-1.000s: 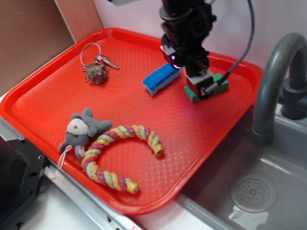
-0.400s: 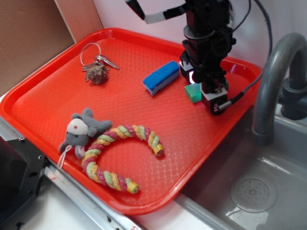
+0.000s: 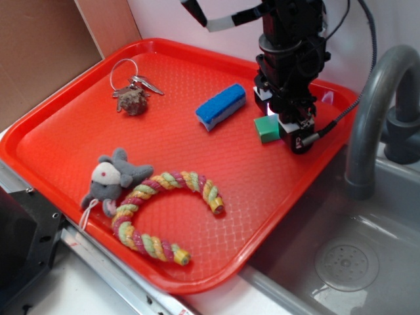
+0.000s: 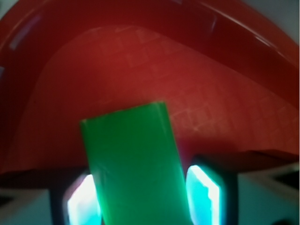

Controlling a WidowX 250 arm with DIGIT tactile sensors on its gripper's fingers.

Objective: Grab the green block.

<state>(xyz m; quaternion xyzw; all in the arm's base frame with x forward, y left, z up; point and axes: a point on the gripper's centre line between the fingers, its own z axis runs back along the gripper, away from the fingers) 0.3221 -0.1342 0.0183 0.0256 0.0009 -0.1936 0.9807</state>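
- Since a second ago, gripper (image 3: 289, 131) shifted right toward the back-right corner of the red tray (image 3: 65, 138); green block (image 3: 266, 128) stayed in place.
- Wrist view: block (image 4: 136, 164) sits between both pads, not yet clamped.
- Blue sponge (image 3: 220, 106) untouched beside it.
- Grab still closing; lift remains, judging by the block low at the tray.

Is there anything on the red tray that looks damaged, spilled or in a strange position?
Nothing stands out. The green block sits between the fingers of the gripper, slightly tilted in the wrist view. The blue sponge, keys, toy mouse and rope ring lie intact on the tray.
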